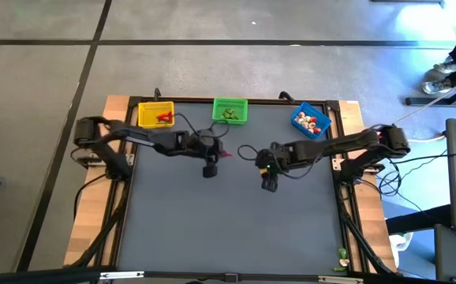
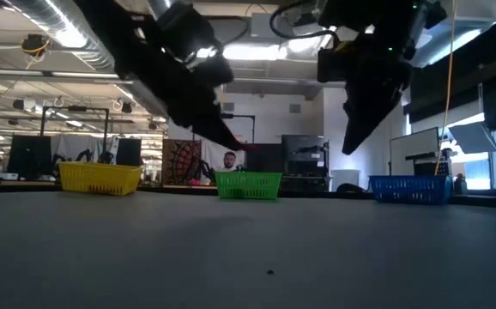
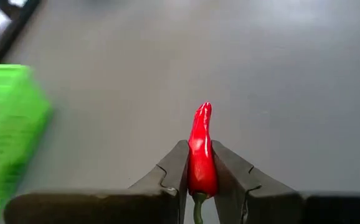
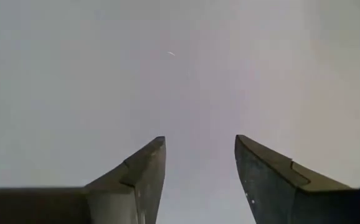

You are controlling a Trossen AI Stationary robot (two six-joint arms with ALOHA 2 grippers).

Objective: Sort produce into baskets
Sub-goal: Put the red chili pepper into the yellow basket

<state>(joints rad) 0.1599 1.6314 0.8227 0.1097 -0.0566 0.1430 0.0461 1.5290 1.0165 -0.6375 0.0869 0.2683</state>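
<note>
1. Starting at the desk's [image 1: 212,229] far edge, the yellow basket [image 1: 156,115] sits leftmost with red pieces [image 1: 164,118] inside.
2. Next along that edge is the green basket [image 1: 229,110], holding green pieces [image 1: 229,113].
3. The blue basket [image 1: 312,121] is rightmost, turned at an angle, with red and pale cream pieces [image 1: 310,121] in it.
4. The left claw [image 3: 198,171] is clenched on a red chili pepper [image 3: 201,149]; the pepper stands pinched between the two fingers [image 3: 174,174], its pointed red tip sticking out past them and its green stem towards the wrist.
5. In the high view the left claw [image 1: 216,155] hangs over the grey desk just in front of the green basket, and the pepper shows as a small red spot at its tip [image 1: 226,155].
6. In the low view the pepper's tip [image 2: 250,147] is up in the air above the green basket [image 2: 248,185], well clear of the desk surface.
7. The right claw [image 4: 198,168] is released, its fingers [image 4: 139,177] parted with only bare desk between them.
8. In the high view the right claw [image 1: 269,183] hovers near the desk's middle, apart from all three baskets.
9. A person [image 2: 229,160] shows in the room beyond the desk.
</note>
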